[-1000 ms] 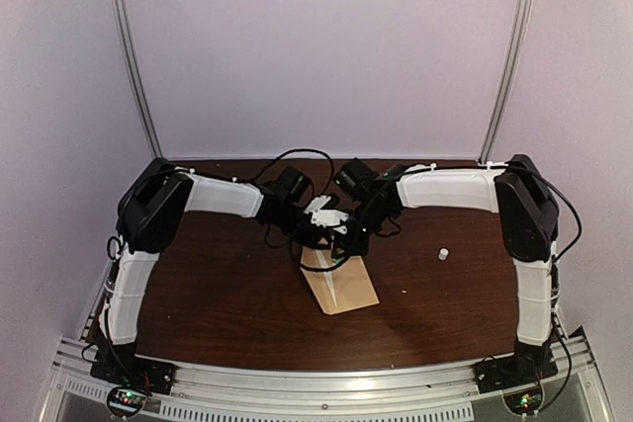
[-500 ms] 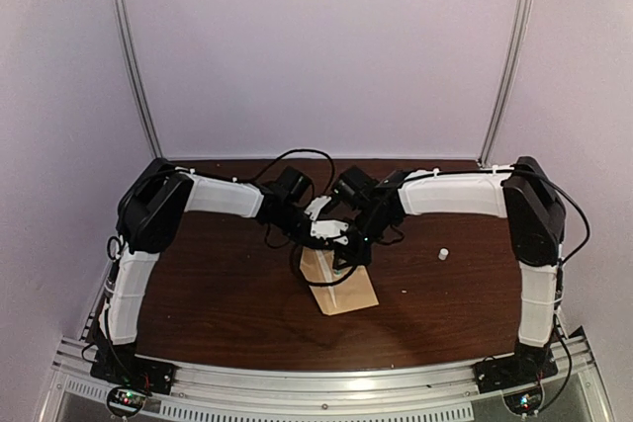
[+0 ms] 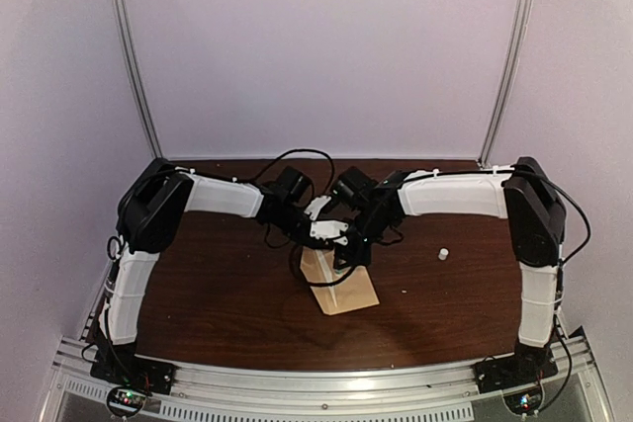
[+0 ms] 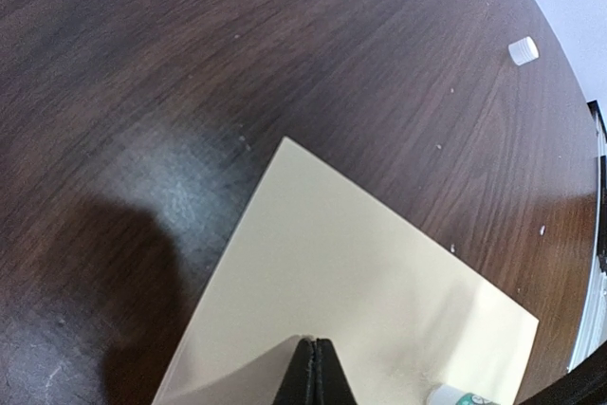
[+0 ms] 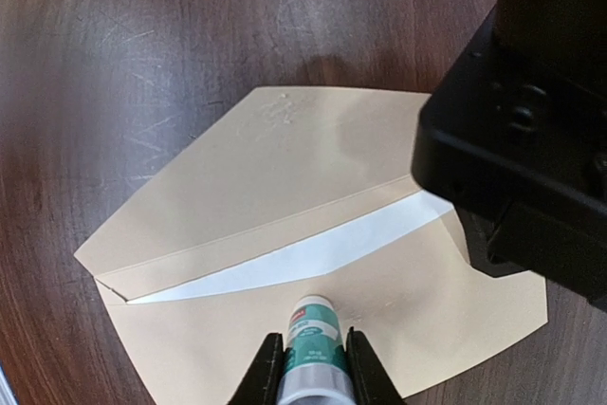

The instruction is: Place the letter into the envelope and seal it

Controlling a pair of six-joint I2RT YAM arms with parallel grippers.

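Observation:
The tan envelope [image 3: 342,289] lies on the dark table with its flap [image 5: 275,168] open. A pale strip of the letter [image 5: 303,253] shows in its mouth; the rest of the letter is hidden inside. My right gripper [image 5: 314,353] is shut on a teal and white glue stick [image 5: 311,334], whose tip touches the envelope's body just below the mouth. My left gripper [image 4: 315,362] is shut and pinches the envelope's paper [image 4: 351,263] at one end, holding it flat on the table. In the top view both grippers [image 3: 336,242] meet over the envelope's far end.
A small white cap [image 3: 444,254] lies on the table right of the envelope; it also shows in the left wrist view [image 4: 523,48]. The left gripper's black body [image 5: 531,111] fills the right side of the right wrist view.
Over the last second the right arm shifted slightly left and down onto the envelope with the glue stick. In the last half second almost nothing moved.

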